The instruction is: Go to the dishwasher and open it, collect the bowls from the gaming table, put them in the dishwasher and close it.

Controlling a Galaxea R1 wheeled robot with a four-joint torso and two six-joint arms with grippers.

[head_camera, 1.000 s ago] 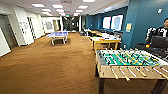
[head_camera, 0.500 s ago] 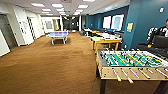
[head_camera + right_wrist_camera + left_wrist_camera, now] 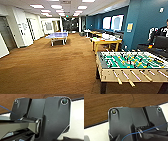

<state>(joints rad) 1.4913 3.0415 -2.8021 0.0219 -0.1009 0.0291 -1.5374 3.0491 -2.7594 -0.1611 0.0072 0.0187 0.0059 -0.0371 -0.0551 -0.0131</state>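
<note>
The dishwasher, the bowls and the white-topped gaming table are out of view. The head view looks down a long carpeted hall (image 3: 50, 67). A green-field foosball table with rods (image 3: 130, 62) stands close at the right. In the left wrist view the robot's dark plate (image 3: 134, 122) hangs over brown floor (image 3: 102, 105) and a white surface (image 3: 96, 131). The right wrist view has the same kind of dark plate (image 3: 55, 116) over a white surface (image 3: 77, 119). I cannot make out either gripper's state.
A blue ping-pong table (image 3: 58, 35) stands far off at the left centre. Wooden-topped tables (image 3: 106, 41) line the blue right wall. A person (image 3: 162, 32) sits at the far right behind a dark screen. White walls and doors (image 3: 22, 30) run along the left.
</note>
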